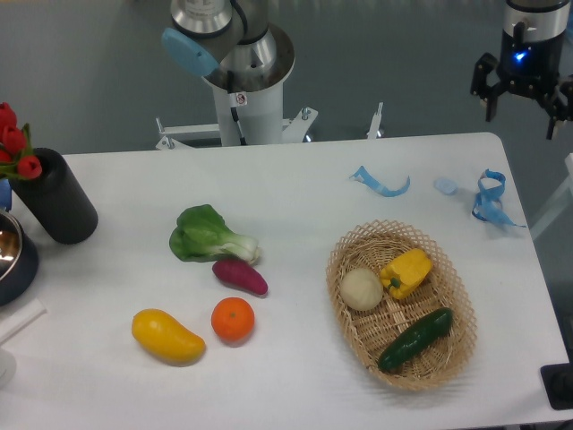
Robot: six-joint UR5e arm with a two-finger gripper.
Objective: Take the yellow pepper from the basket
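Observation:
The yellow pepper (406, 271) lies in the upper middle of the wicker basket (455, 338), at the right side of the table. It rests right of a pale round vegetable (362, 289) and behind a dark green cucumber (415, 339). My gripper (520, 116) hangs high at the top right, above the table's far right corner, well away from the basket. Its fingers (489, 107) are spread apart and hold nothing.
On the left half lie a bok choy (208, 235), a purple sweet potato (240, 277), an orange (233, 319) and a yellow mango (167, 336). A black vase with red tulips (52, 199) stands far left. Blue ribbon scraps (488, 202) lie behind the basket.

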